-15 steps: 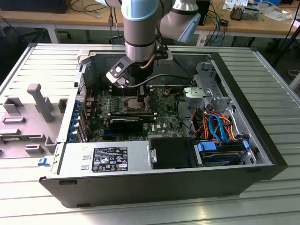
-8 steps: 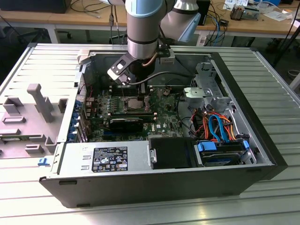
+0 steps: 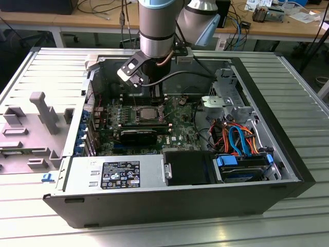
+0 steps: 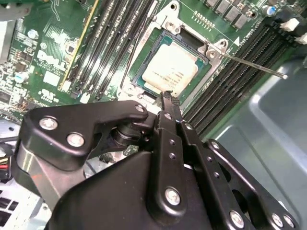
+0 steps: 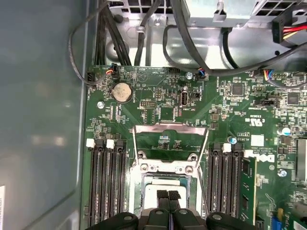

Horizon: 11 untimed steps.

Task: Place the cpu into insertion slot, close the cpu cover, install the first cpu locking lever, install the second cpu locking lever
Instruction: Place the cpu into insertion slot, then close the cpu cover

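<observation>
The cpu point(image 4: 169, 72) lies flat in the insertion slot point(image 4: 189, 43) on the green motherboard point(image 3: 177, 131); the exterior view shows the cpu point(image 3: 148, 112) directly under the arm. The cpu cover point(image 5: 170, 128) stands swung open to the right of the socket in the exterior view, and green board shows through its window. A thin locking lever point(image 4: 254, 64) sticks out, raised, over the memory slots. My gripper point(image 5: 168, 195) hovers just above the near edge of the cpu point(image 5: 152, 189), fingertips pressed together with nothing between them. In the second wrist view the gripper point(image 4: 168, 97) tip meets the socket's edge.
Long black memory slots point(image 5: 103, 187) flank the socket on both sides. Case walls point(image 3: 257, 98) enclose the board. A power supply point(image 3: 115, 172), a drive bay with blue tabs point(image 3: 241, 164) and orange and blue cables point(image 3: 234, 136) sit toward the front. A grey fixture point(image 3: 43, 110) stands at the exterior view's left.
</observation>
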Tool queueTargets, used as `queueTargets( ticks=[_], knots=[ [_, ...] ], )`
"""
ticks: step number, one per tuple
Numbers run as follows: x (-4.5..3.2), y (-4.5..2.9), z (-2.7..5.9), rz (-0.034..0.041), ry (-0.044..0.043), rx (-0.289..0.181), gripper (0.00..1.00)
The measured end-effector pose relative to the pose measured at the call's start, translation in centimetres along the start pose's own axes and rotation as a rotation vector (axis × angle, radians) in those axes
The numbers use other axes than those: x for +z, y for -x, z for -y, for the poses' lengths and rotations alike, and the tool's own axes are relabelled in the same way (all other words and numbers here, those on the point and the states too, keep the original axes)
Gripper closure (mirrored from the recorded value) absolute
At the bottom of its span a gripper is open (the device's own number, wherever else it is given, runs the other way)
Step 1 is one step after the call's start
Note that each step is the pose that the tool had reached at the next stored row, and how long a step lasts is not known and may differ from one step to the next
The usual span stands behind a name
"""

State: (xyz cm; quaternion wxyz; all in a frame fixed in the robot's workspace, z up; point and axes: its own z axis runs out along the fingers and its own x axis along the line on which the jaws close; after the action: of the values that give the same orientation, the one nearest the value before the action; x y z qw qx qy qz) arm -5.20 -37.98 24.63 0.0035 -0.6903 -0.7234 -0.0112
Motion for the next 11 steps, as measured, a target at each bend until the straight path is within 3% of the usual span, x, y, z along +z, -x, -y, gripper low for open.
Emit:
queueTargets(
  ticks=[1, 3, 11],
  knots=[
    [-1.33, -0.02, -0.05, 0.0, 0.0, 0.0, 0.89],
    [-2.44, -0.05, -0.06, 0.0001, -0.0001, 0.0, 0.89],
    [-2.54, 0.36, -0.08, 0.0002, -0.0001, 0.0, 0.89]
  ],
)
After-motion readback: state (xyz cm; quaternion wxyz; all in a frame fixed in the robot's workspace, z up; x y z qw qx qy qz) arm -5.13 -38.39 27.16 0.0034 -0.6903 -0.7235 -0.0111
